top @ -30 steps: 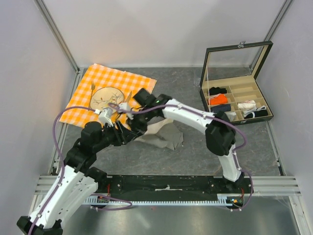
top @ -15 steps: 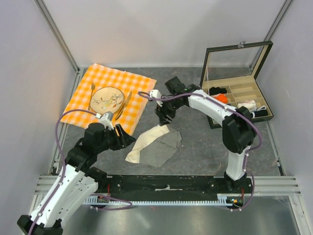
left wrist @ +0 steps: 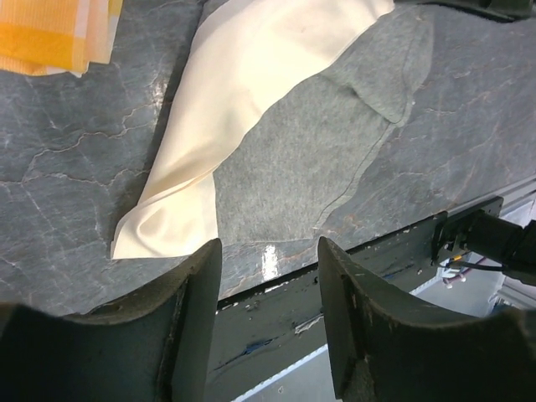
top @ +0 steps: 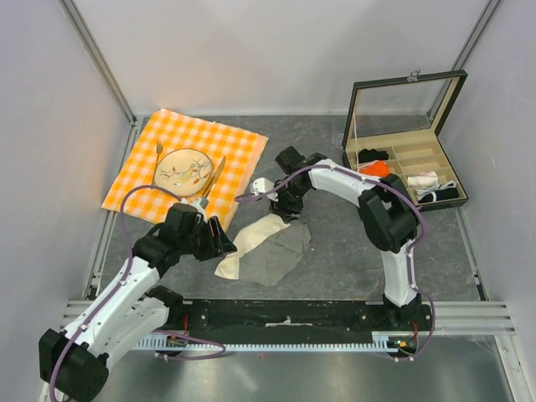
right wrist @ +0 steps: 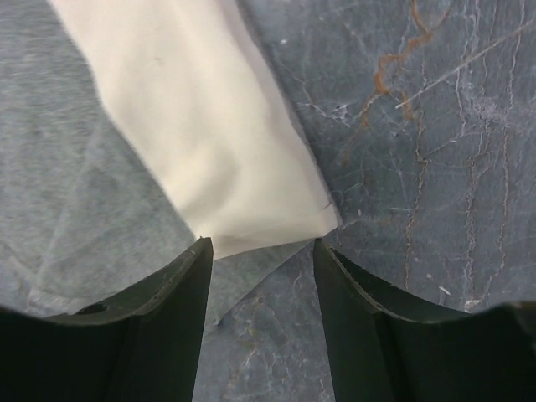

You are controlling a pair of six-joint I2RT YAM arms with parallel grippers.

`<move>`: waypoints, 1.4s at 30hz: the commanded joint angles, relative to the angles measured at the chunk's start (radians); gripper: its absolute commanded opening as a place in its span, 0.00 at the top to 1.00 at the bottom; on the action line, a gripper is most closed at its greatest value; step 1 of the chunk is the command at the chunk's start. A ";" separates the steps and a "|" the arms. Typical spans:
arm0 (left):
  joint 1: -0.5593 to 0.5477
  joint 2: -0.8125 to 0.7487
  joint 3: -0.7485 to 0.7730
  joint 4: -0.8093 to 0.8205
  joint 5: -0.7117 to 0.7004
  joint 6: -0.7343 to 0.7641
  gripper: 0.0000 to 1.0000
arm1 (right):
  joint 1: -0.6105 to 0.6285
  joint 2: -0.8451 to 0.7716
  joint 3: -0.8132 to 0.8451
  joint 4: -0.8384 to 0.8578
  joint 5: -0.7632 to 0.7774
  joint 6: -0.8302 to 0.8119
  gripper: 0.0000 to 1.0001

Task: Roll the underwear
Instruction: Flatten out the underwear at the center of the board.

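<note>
The underwear (top: pixel 272 251) lies flat on the dark stone table, mid-grey with a cream-white strip (top: pixel 251 241) along its left edge. In the left wrist view (left wrist: pixel 310 159) its near end lies just beyond the fingers. In the right wrist view the cream strip's far corner (right wrist: pixel 209 167) lies just ahead of the jaws. My left gripper (top: pixel 226 244) is open and empty at the near-left end of the cloth. My right gripper (top: pixel 289 209) is open and empty over the cloth's far end.
An orange-and-white checked cloth (top: pixel 138 184) with a plate (top: pixel 182 170) and cutlery lies at the back left. An open box (top: pixel 406 172) of small folded garments stands at the back right. The black rail (top: pixel 285 314) runs along the table's near edge.
The cloth was bunched up; it now lies spread flat. The right gripper swung right, then came back down to the far end. The left gripper moved closer.
</note>
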 commanded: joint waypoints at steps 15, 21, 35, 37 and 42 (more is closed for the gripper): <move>-0.003 0.191 -0.036 0.060 -0.093 -0.063 0.45 | -0.064 0.004 0.022 0.049 -0.152 0.228 0.97; -0.006 0.235 -0.040 0.097 -0.078 -0.043 0.46 | -0.179 -0.068 -0.011 0.046 -0.194 0.285 1.00; -0.034 0.473 0.121 0.238 -0.056 0.138 0.46 | -0.382 -0.131 -0.093 0.022 -0.278 0.291 1.00; -0.034 0.525 0.179 0.225 -0.081 0.189 0.46 | -0.388 -0.123 -0.082 0.025 -0.295 0.315 1.00; -0.035 0.599 0.268 0.179 -0.155 0.256 0.48 | -0.406 -0.097 0.000 0.023 -0.390 0.433 1.00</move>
